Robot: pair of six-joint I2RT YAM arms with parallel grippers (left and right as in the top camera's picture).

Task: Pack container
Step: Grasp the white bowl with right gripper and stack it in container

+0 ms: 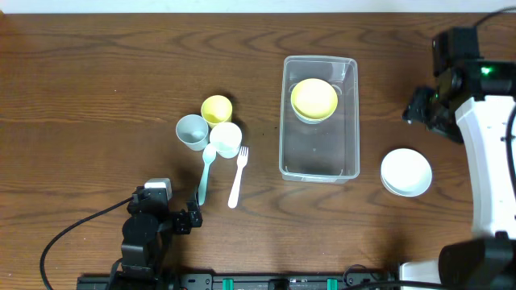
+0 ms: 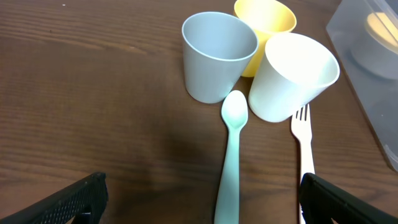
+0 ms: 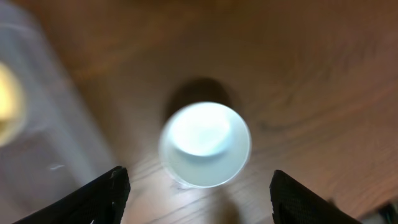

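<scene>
Where the container (image 1: 318, 151) rests, the table (image 1: 97, 80) is dark wood.

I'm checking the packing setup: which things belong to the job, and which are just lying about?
Job: clear plastic rectangular tub; yellow round bowl inside it; white round bowl; grey cup; yellow cup; white cup; mint spoon; white fork.
Lying about: none visible.

**Clear tub, open top**

The container (image 1: 318, 153) is a big see-thru plastic box w/ round corners & a thick rim. It sits flat on the table (image 1: 97, 80), right of the middle. A yellow bowl (image 1: 314, 98) sits in its far end.
</scene>
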